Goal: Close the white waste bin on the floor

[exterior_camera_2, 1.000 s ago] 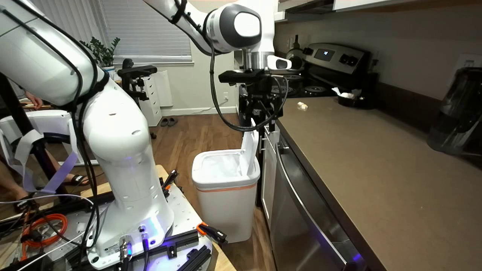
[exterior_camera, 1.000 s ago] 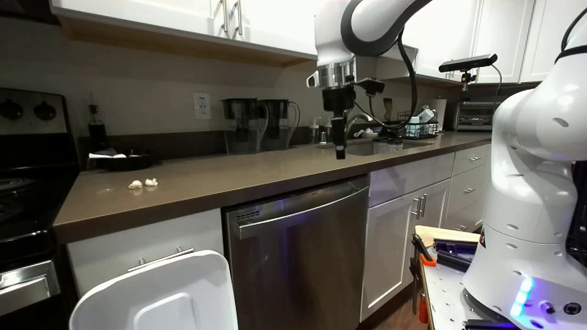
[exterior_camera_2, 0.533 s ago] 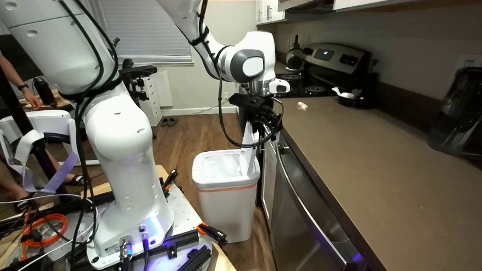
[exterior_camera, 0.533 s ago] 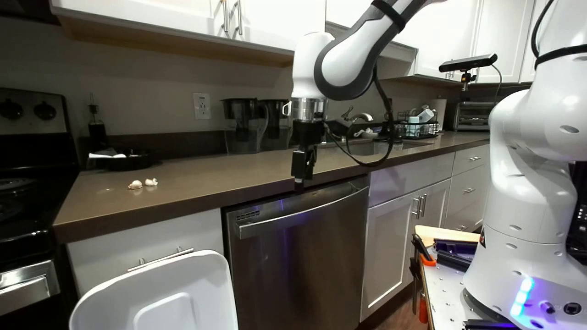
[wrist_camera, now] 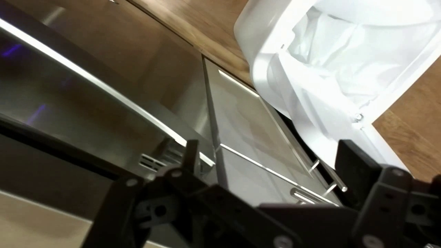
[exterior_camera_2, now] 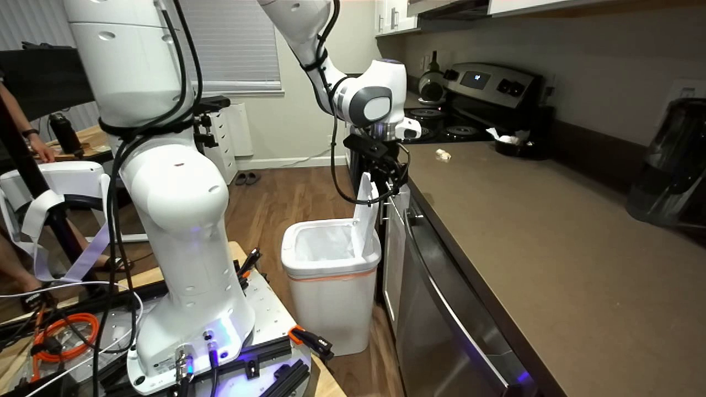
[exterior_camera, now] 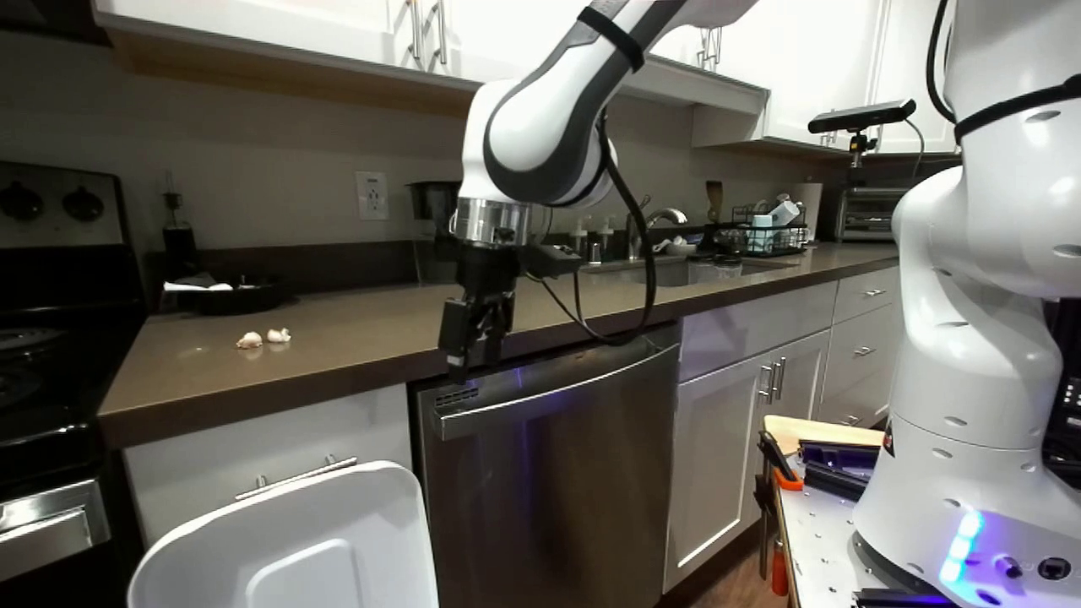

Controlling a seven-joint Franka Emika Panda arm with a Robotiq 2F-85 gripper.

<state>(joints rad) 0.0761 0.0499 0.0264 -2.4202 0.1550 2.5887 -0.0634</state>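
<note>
White waste bin (exterior_camera_2: 331, 309), its lid (exterior_camera_2: 364, 234) standing up
The pincer (wrist_camera: 271, 155) hangs near the lid, spread wide; whether it touches the edge, these angles hardly show.

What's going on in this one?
A Franka Panda arm is there to close a white waste bin standing on the floor beside a white drawer cabinet. The bin's lid stands raised on the cabinet side, leaving the white bag liner exposed. The gripper hangs by the front edge of the countertop, its jaws apart with nothing between them. An exterior view shows it clear of the lid, so the closing push has probably not begun.
</note>
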